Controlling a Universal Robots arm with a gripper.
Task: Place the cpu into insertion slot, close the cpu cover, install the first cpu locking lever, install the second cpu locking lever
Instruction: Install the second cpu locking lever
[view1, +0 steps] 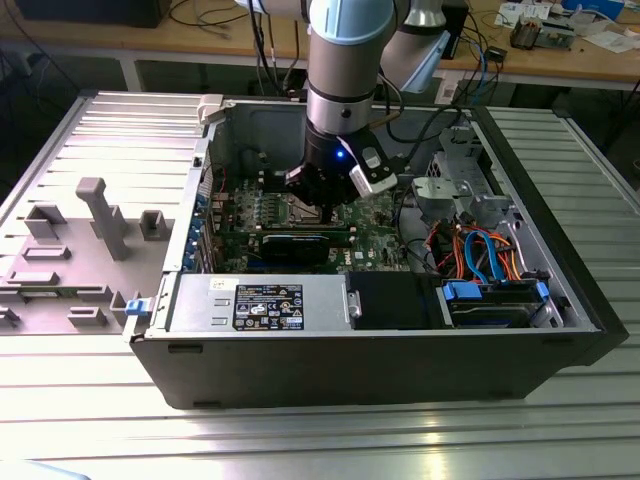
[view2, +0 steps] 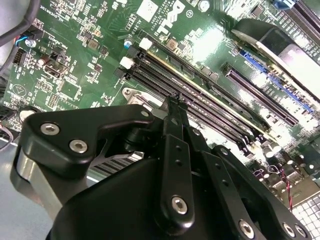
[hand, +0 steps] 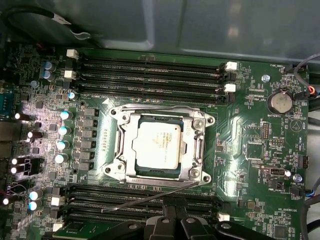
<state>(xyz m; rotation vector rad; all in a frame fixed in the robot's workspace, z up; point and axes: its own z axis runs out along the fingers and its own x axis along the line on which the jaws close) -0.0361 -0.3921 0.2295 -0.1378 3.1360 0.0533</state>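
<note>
In the exterior view, the tool (view1: 322, 196) hangs low inside the open computer case (view1: 400, 340), centre frame, over the green board. In the second wrist view its fingers (view2: 175, 150) look pressed together, holding nothing. In the first wrist view the chip (hand: 156, 144) sits in the socket (hand: 160, 177) mid-frame, the cover (hand: 129, 131) down around it; one thin lever (hand: 150, 197) angles free below, so it probably needs a steady sideways push, low, to tuck it under its hook.

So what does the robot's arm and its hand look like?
The arm is a fat round tube, silver-grey with a light blue band near the top. Lower down it turns black, with a tiny blue light glowing and a white block on one side. The hand is shiny black, made of jointed bars held with silver screws, tapering to thin tips.
</note>
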